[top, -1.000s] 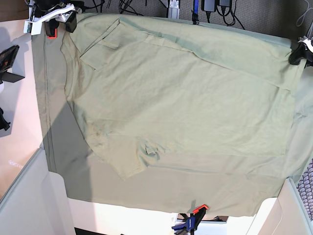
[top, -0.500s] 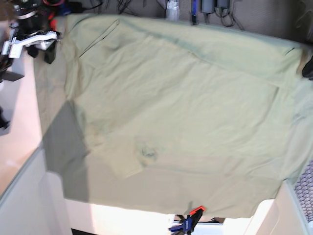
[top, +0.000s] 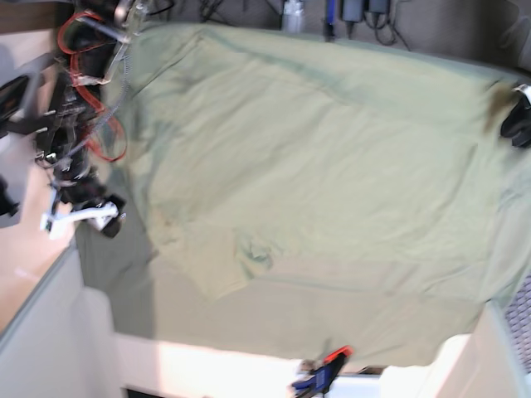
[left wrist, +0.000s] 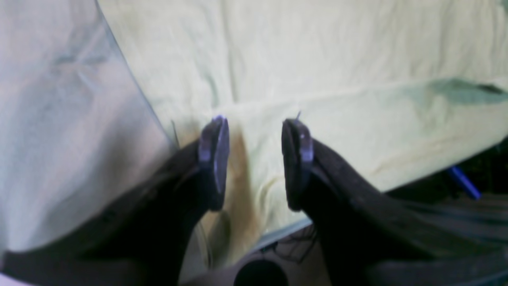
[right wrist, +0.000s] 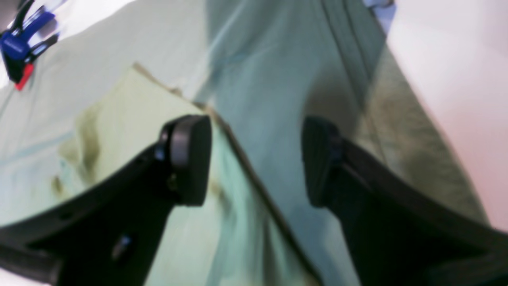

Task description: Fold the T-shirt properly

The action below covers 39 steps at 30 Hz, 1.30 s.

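The pale green T-shirt (top: 315,166) lies spread flat over most of the tablecloth (top: 373,327), with its collar (top: 254,257) end toward the left and one sleeve (top: 217,278) toward the near side. My right gripper (top: 93,218) hangs open at the shirt's left edge. In the right wrist view the right gripper (right wrist: 256,159) is empty, straddling the T-shirt's (right wrist: 119,115) edge and the tablecloth (right wrist: 270,99). My left gripper (top: 516,121) sits at the far right edge. In the left wrist view the left gripper (left wrist: 256,159) is open above a fold of the T-shirt (left wrist: 317,59).
A blue and red clamp (top: 322,375) pins the cloth at the near edge; the clamp (right wrist: 16,43) also shows in the right wrist view. Bare white table (right wrist: 456,79) lies beyond the cloth's left hem. Cables and gear line the back edge (top: 357,12).
My right arm has swung from the far-left corner down along the shirt's left edge toward the near side. The left gripper has shifted slightly nearer along the right edge.
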{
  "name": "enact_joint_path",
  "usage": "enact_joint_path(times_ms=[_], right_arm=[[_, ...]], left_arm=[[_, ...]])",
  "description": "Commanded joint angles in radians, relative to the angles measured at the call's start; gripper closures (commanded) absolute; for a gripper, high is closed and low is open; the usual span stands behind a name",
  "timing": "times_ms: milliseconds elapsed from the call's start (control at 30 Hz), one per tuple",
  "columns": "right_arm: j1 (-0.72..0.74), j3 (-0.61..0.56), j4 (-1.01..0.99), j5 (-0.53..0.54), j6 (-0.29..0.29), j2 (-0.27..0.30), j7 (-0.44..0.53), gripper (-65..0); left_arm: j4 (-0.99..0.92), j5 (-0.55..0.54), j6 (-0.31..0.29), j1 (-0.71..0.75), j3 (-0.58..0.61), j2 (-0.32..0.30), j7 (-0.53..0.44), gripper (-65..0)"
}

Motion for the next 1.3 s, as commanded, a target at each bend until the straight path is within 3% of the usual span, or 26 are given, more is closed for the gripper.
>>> enact_joint_path(times_ms=[0, 67, 200, 233, 467, 767, 1100, 1233, 1267], right_arm=[[0.061, -0.004, -0.052, -0.017, -0.002, 0.018, 0.035, -36.0], [0.124, -0.009, -0.185, -0.053, 0.002, 0.020, 0.047, -36.0], [0.169, -0.047, -0.337, -0.051, 0.064, 0.014, 0.053, -36.0], [0.167, -0.066, -0.344, -0.047, 0.072, 0.010, 0.053, -36.0], [0.154, -0.188, -0.307, -0.044, 0.097, -0.035, 0.008, -36.0], [0.153, -0.221, -0.262, -0.048, 0.097, -0.046, -0.040, -36.0], [0.153, -0.221, -0.262, -0.047, 0.097, -0.044, -0.064, -36.0], [0.153, -0.221, -0.262, -0.047, 0.097, -0.044, -0.065, -36.0], [0.153, -0.221, -0.262, -0.047, 0.097, -0.045, -0.065, -36.0]], left_arm=[[0.012, -0.013, -0.009, -0.002, -0.011, -0.021, -0.031, -25.7], [0.012, -0.012, -0.009, -0.002, -0.011, -0.021, -0.045, -26.0], [0.012, -0.003, -0.009, -0.005, -0.010, -0.021, -0.095, -41.0], [0.012, 0.013, -0.009, -0.011, -0.008, -0.021, -0.111, -41.9], [-0.063, 0.136, -0.009, -0.155, 0.034, -0.047, -0.158, -41.9], [-0.374, 0.175, -0.009, -0.514, 0.277, -0.049, -0.208, -41.9], [-0.877, 0.382, 0.108, -0.970, 0.537, 0.015, -0.356, -41.9], [-1.049, 0.510, 0.254, -1.080, 0.617, 0.046, -0.444, -41.9], [-1.087, 0.512, 0.261, -1.100, 0.624, 0.054, -0.443, -41.8]])
